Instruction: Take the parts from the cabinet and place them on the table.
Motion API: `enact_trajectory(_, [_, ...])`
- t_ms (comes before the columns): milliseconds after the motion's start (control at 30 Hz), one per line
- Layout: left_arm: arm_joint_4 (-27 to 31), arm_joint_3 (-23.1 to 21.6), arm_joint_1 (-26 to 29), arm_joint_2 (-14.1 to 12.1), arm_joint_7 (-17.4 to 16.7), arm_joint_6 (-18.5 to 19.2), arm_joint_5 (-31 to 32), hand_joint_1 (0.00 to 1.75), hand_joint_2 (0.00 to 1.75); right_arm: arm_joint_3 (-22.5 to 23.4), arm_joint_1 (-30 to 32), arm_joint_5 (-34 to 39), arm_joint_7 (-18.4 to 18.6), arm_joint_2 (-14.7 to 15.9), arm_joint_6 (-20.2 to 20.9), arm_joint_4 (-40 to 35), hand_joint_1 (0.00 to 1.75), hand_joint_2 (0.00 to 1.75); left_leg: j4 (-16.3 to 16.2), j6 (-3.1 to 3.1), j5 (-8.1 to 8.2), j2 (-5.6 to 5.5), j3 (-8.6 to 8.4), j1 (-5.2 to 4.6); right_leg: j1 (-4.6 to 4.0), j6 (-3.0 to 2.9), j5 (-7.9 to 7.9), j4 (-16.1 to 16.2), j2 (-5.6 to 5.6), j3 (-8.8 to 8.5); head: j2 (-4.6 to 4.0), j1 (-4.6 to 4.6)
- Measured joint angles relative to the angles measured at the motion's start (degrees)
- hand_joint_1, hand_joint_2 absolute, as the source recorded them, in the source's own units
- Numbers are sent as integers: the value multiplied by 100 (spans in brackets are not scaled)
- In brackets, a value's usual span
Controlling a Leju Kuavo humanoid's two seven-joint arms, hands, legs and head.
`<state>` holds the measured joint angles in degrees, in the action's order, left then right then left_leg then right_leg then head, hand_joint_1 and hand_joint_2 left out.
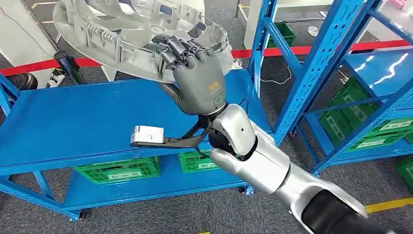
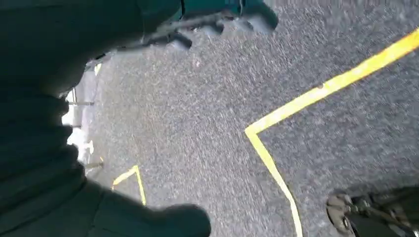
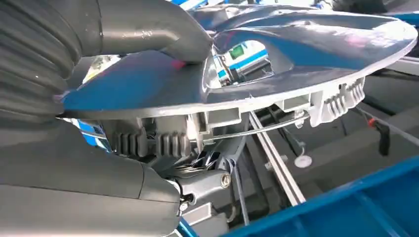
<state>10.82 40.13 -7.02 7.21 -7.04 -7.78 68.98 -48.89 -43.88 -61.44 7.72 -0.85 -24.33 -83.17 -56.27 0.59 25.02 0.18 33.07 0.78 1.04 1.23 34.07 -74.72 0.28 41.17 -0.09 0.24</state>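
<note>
I'm gripping the big silver wheel cover (image 1: 131, 34) by its rim with the right robot hand (image 1: 195, 73) above the blue shelf (image 1: 83, 122); it's looking light, stiff, slippery, so I'm clamping the ribbed edge.

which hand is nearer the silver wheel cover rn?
Right. The right hand grips the wheel cover at its rim above the blue shelf; the left wrist view looks down at the floor, well away from it.

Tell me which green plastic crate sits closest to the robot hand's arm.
The green plastic crate on the lower shelf directly beneath the right robot hand and its wrist. The other green crate there sits further left; the rest fill the rack at right.
</note>
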Motion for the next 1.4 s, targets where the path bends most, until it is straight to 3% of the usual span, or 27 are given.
enact_trajectory(33, [0,0,-4,2,-2,2,0,0,175,-2,15,-40,-2,0,17,0,175,175,-49,-23,2,1,45,24,30,31,-178,283,-5,-168,0,0])
enact_trajectory(100, [2,2,-6,2,-9,9,0,0,175,-9,21,-124,-26,0,20,-26,175,175,-197,-109,30,-2,154,85,91,104,-551,1271,-25,-745,0,0])
enact_trajectory(133, [26,4,-3,-28,-11,9,0,0,175,-11,22,-155,-26,0,19,-57,175,175,-259,-163,40,-9,216,81,83,136,-381,1472,-15,-834,0,22])
enact_trajectory(167, [26,7,-1,-9,-15,9,0,0,175,-15,28,-175,-35,-13,15,-92,175,175,-289,-219,40,-20,244,70,40,50,-547,1342,47,-761,0,13])
enact_trajectory(200, [28,15,1,-18,-13,7,-2,0,175,-15,17,-186,-28,-13,17,-96,175,175,-303,-265,28,-34,248,48,51,-4,-483,1380,43,-760,0,13])
enact_trajectory(300, [28,35,22,-17,-13,7,-13,0,175,-20,-3,-236,-61,-37,13,-98,175,175,-282,-395,-28,-51,285,88,67,-186,-571,1406,29,-683,0,13])
enact_trajectory(367, [28,39,29,-17,-9,2,-44,0,175,-22,-12,-252,-98,-72,9,-98,175,175,-700,-404,455,-36,458,89,60,-273,-650,1416,12,-609,0,9])
enact_trajectory(433, [26,46,28,-13,0,-2,-57,0,175,-22,-13,-260,-122,-94,-2,-96,175,175,-1572,-418,1002,-39,722,81,28,-302,-737,1412,9,-495,0,11])
enact_trajectory(467, [26,46,29,-15,0,-2,-57,0,175,-24,-13,-262,-122,-96,-2,-96,175,175,-1880,-417,1116,-39,786,77,10,-303,-780,1407,6,-434,0,11])
enact_trajectory(533, [28,50,39,-17,2,-4,-59,0,175,-24,-11,-273,-114,-96,-2,-96,175,175,-1808,-383,940,-40,587,63,-12,-298,-872,1401,5,-315,0,11])
enact_trajectory(600, [31,63,39,-17,31,-20,-61,0,175,-24,-12,-306,-107,-105,-2,-96,175,175,-962,-315,566,-40,-16,44,-18,-268,-969,1394,7,-202,0,11])
enact_trajectory(633, [35,81,29,-17,44,-22,-61,0,175,-24,-13,-322,-105,-122,-2,-98,175,175,-459,-278,606,-45,-342,31,-16,-244,-1012,1389,6,-177,0,11])
enact_trajectory(667, [44,87,24,-17,48,-26,-61,0,175,-24,-17,-330,-103,-138,-4,-96,175,175,-211,-277,701,-44,-508,-6,-43,-203,-1053,1389,7,-146,0,13])
enact_trajectory(733, [44,105,32,-15,52,-42,-63,0,175,-26,-24,-335,-111,-144,-4,-96,175,175,-247,-237,621,-60,-388,-38,-19,-134,-1148,1432,-2,-165,0,9])
enact_trajectory(800, [42,125,45,-4,50,-46,-65,0,175,-24,-22,-337,-116,-151,-7,-96,175,175,-207,-131,502,-47,-308,-15,-47,-35,-1273,1507,9,-144,0,11])
enact_trajectory(833, [42,129,35,-2,55,-46,-70,0,175,-24,-26,-337,-112,-151,-7,-96,175,175,-194,-80,415,-14,-289,7,-11,-28,-1104,1443,16,-71,0,15])
enact_trajectory(867, [50,131,34,-11,52,-46,-78,0,175,-24,-33,-337,-100,-153,13,-96,175,175,-195,-26,343,-11,-200,9,-22,-18,-747,1189,-1,22,0,22])
enact_trajectory(933, [57,133,46,-13,57,-48,-94,0,175,-24,-26,-337,-98,-151,42,-96,175,175,-206,-5,230,-5,-42,-3,-15,14,-119,383,-3,218,0,24])
enact_trajectory(967, [55,136,54,-13,57,-48,-94,0,175,-26,-24,-337,-101,-151,61,-96,175,175,-220,5,168,-2,42,-12,-21,20,39,-3,-2,279,0,24])
enact_trajectory(1000, [55,136,60,-13,59,-48,-96,0,175,-26,-24,-337,-105,-151,74,-96,175,175,-241,7,113,3,137,-22,-26,21,16,-227,-2,268,0,22])
enact_trajectory(1033, [55,138,63,-13,61,-48,-105,0,175,-26,-23,-337,-105,-153,83,-96,175,175,-270,6,62,7,236,-27,-29,7,-139,-203,-3,152,0,22])
enact_trajectory(1100, [55,138,67,-13,61,-48,-111,0,175,-26,-20,-339,-101,-153,85,-96,175,175,-323,-10,-25,5,396,-39,-55,-59,-492,467,-4,-416,0,24])
enact_trajectory(1133, [55,140,67,-13,61,-48,-111,0,175,-26,-22,-339,-96,-157,85,-96,175,175,-348,-24,-66,0,450,-43,-86,-114,-495,958,-4,-793,0,24])
enact_trajectory(1167, [55,140,71,-9,61,-48,-111,0,175,-26,-25,-339,-96,-174,85,-101,175,175,-365,-58,-106,-6,502,-66,-125,-182,-233,1438,-14,-1083,0,20])
enact_trajectory(1267, [55,140,77,-9,61,-46,-116,0,175,-26,-33,-339,-107,-192,92,-109,175,175,-312,-167,-262,3,501,-32,-153,-230,-332,1513,-3,-1040,0,35])
enact_trajectory(1333, [55,142,87,-18,52,-37,-114,0,175,-26,-34,-339,-114,-192,131,-109,175,175,-318,-235,-242,-10,536,-28,-87,-327,-485,1595,-43,-986,0,39])
enact_trajectory(1400, [50,142,98,-13,48,-7,-111,0,175,-26,-37,-330,-79,-216,219,-140,175,175,-823,-301,442,-15,755,-14,-74,-380,-619,1598,-46,-838,0,26])
